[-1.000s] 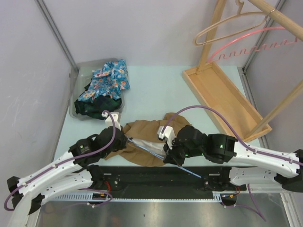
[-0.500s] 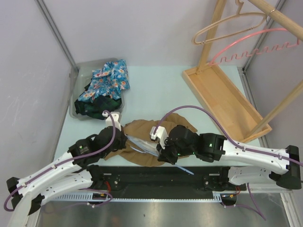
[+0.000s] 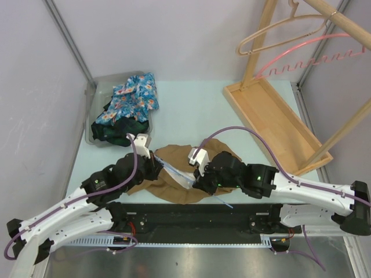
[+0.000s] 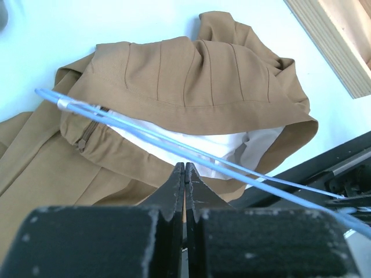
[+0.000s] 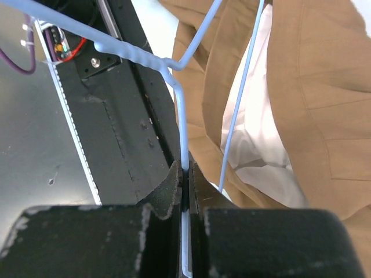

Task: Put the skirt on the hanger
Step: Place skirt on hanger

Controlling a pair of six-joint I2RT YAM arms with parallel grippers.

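**A:** Pale desk [image 3: 191,110], tan skirt [image 4: 191,75] crumpled near the front edge between your two arms. How far along do you reckon you are?

**B:** Early-ish, I'd say. Your right end effector [image 5: 184,171] is clenched on the blue wire hanger [image 5: 179,116] just below its twisted neck. The hanger lies across the skirt's open waist, over the white lining.

**A:** And the left?

**B:** Your left end effector [image 4: 184,171] is pinched fully closed in the air above the skirt. You haven't got fabric in it. The skirt doesn't look hung on the hanger yet, so that part's left for you.
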